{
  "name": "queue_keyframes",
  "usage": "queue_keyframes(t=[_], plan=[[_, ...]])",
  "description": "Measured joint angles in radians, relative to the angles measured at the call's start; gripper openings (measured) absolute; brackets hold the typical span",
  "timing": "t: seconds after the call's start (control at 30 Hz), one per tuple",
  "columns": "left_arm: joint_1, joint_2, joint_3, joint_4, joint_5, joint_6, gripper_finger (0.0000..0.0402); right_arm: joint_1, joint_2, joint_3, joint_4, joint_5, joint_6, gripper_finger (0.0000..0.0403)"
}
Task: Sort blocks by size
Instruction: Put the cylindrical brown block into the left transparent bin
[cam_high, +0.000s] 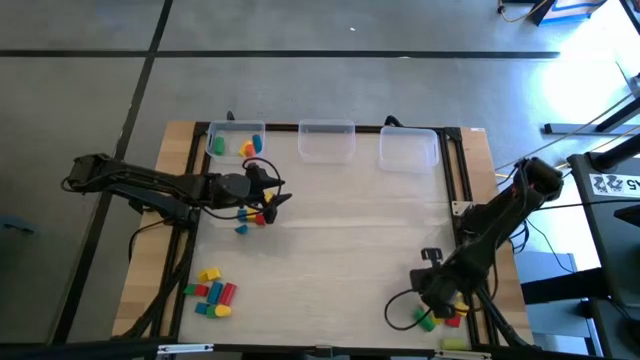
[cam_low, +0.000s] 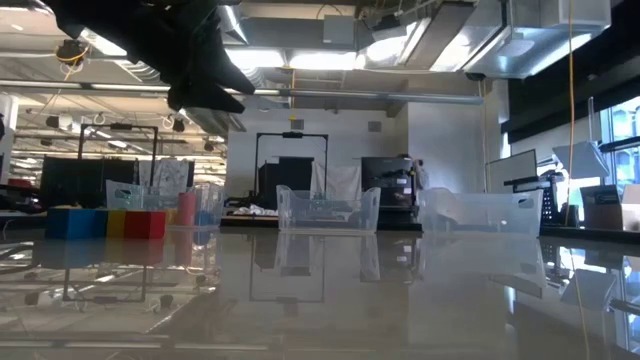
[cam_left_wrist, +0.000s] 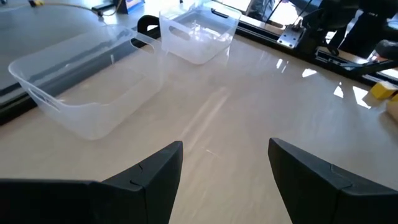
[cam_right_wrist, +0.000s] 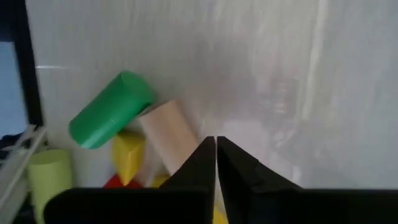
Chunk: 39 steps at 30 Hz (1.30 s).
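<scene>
Likely light and stiff, the blocks (cam_right_wrist: 115, 109) want gripping across flat sides. Right gripper (cam_right_wrist: 216, 152) is clenched empty; left gripper (cam_left_wrist: 225, 163) released.

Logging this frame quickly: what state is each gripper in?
Left gripper: open, holding nothing.
Right gripper: shut, empty, beside a tan wooden rectangular block.

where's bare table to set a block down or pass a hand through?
Free: the wide middle of the table, bordered by the three clear bins along the far edge, left gripper and right gripper. Crowded: block cluster near the left front corner, blocks under the left gripper, and blocks beside the right gripper.
</scene>
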Motion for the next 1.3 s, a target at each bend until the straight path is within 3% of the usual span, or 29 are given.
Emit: queue_keyframes(t=[0.13,0.43,0.57,1.1,1.3], plan=[[0.000,0.000,0.000,0.000,0.000,0.037,0.0235,-0.002,0.004,0.000,0.034,-0.038,0.018,0.0064],[-0.004,0.000,0.000,-0.005,0.076,0.099,0.0235,0.040,0.009,0.008,0.100,-0.033,0.032,0.0206],[-0.005,0.000,0.000,-0.021,0.077,0.106,0.0235,0.063,0.019,0.008,0.100,-0.056,0.034,0.0238],[-0.006,0.000,0.000,-0.055,0.077,0.102,0.0235,0.076,0.191,0.008,0.094,-0.059,-0.108,0.0243],[-0.006,0.000,0.000,-0.054,0.077,0.099,0.0235,0.076,0.194,0.008,0.086,0.040,-0.193,0.0197]])
